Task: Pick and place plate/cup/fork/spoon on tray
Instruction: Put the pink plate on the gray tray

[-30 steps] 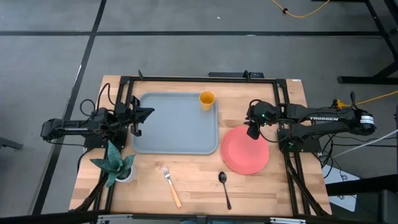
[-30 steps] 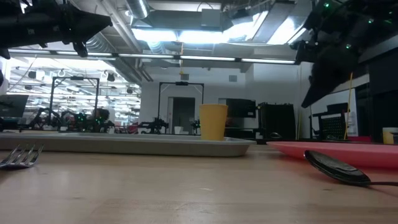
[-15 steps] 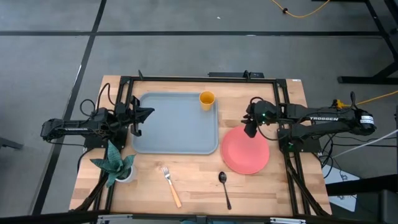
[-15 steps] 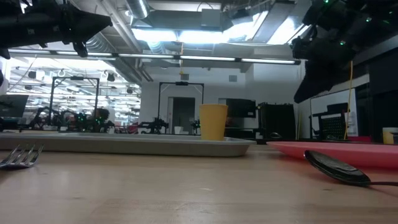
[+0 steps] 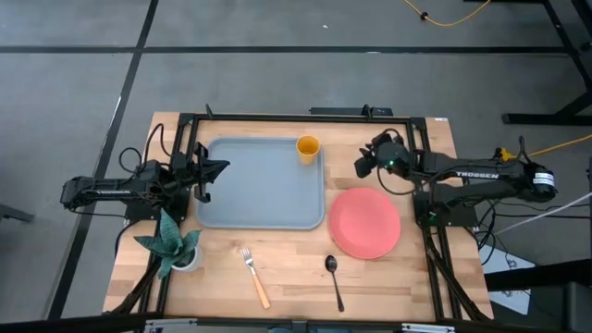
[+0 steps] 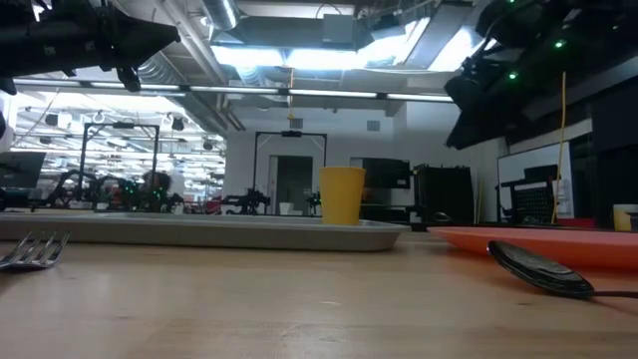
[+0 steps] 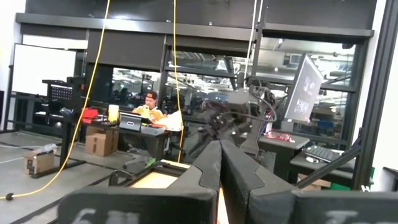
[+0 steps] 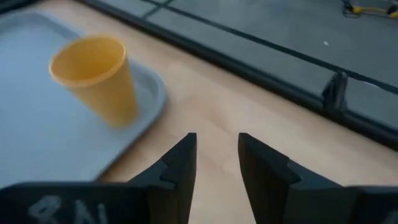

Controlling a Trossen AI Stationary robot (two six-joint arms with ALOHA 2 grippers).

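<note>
The grey-blue tray [image 5: 261,190] lies at the far left of the table, with the yellow-orange cup [image 5: 307,148] standing upright in its far right corner. The coral plate [image 5: 364,223] lies flat to the tray's right. The orange-handled fork [image 5: 253,276] and the dark spoon [image 5: 333,277] lie near the front edge. My right gripper [image 5: 361,166] is open and empty, above the wood between cup and plate; its wrist view shows the cup [image 8: 96,78] ahead. My left gripper [image 5: 220,168] is shut, above the tray's left edge.
A potted plant [image 5: 171,242] stands at the near left, beside the tray's near left corner. A black rail frame [image 5: 305,116] runs along the table's far edge and its sides. Bare wood lies between the tray and the plate.
My right gripper has gone up from over the plate's far edge, toward the far edge and a little left toward the cup, and has turned to point at the cup. The plate, cup, fork and spoon lie where they were.
</note>
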